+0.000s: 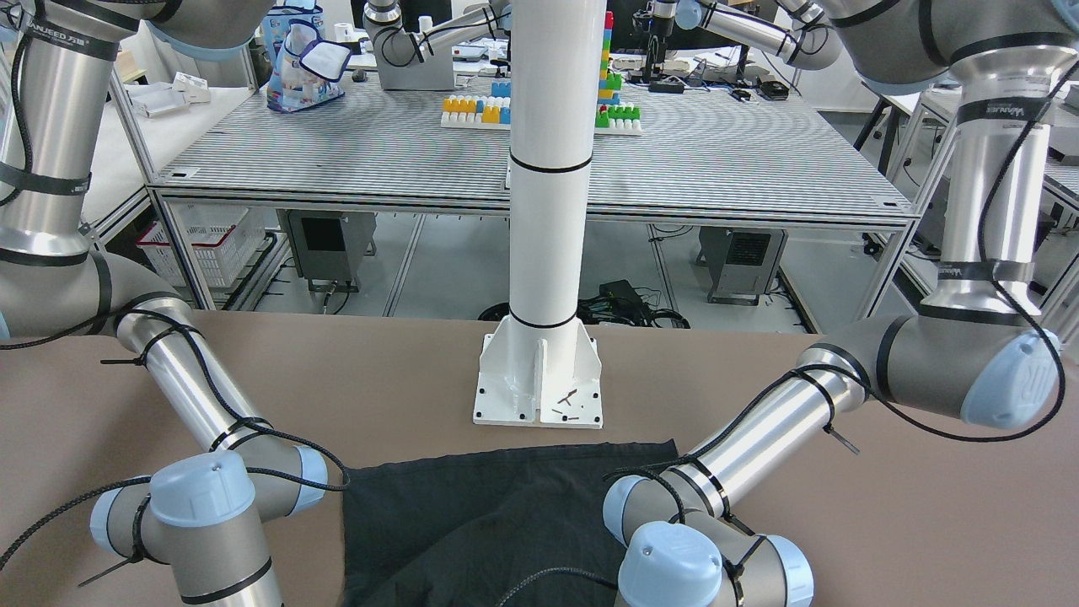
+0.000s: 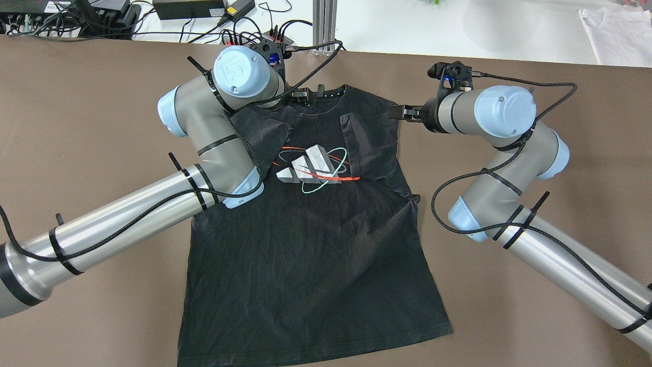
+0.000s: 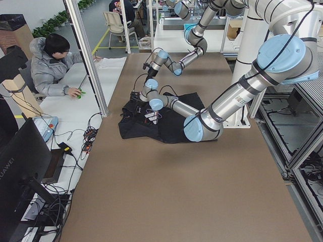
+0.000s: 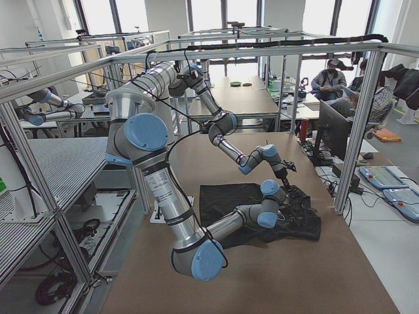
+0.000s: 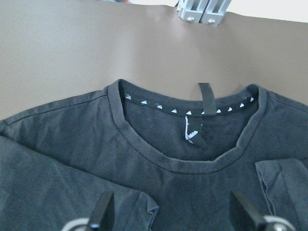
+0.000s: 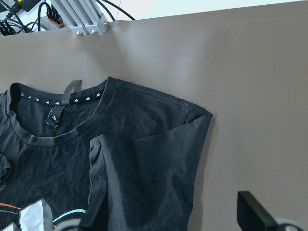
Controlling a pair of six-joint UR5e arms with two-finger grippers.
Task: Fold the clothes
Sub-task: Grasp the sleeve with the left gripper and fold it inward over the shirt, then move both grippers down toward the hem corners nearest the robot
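1. The left claw [image 5: 173, 219] has its two fingers [image 5: 102, 211] wide apart. It holds nothing.
2. It hangs over the far end of the shirt [image 2: 305, 255], just on the near side of the collar [image 5: 166, 161].
3. The right claw [image 6: 161, 222] is spread wide too, and it holds nothing.
4. It sits by the far right corner of the shirt, at the shoulder. One of its fingers [image 6: 255, 211] is over the bare table [image 2: 509, 316]. The other one is at the picture's edge and too blurred to tell much.
5. The shirt is black and lies flat on the brown table, front side up, between the two arms.
6. Its collar is at the far end, away from the robot. Its bottom edge is at the near end.
7. Both sleeves are folded in over the chest. The left sleeve [image 2: 265, 137] lies partly under the left arm. The right sleeve [image 2: 369, 148] makes a long flap.
8. Between the sleeves is a logo [image 2: 310, 168] of grey shapes with a red ring and a green ring.
9. The lower part of the shirt is wrinkled.
10. A white pole [image 1: 548, 169] stands on a plate [image 1: 539, 392] at the near side of the table. The bottom edge of the shirt lies just beside the plate and is wider than it.
11. A person [image 3: 50, 65] sits at a desk past the far edge of the table.
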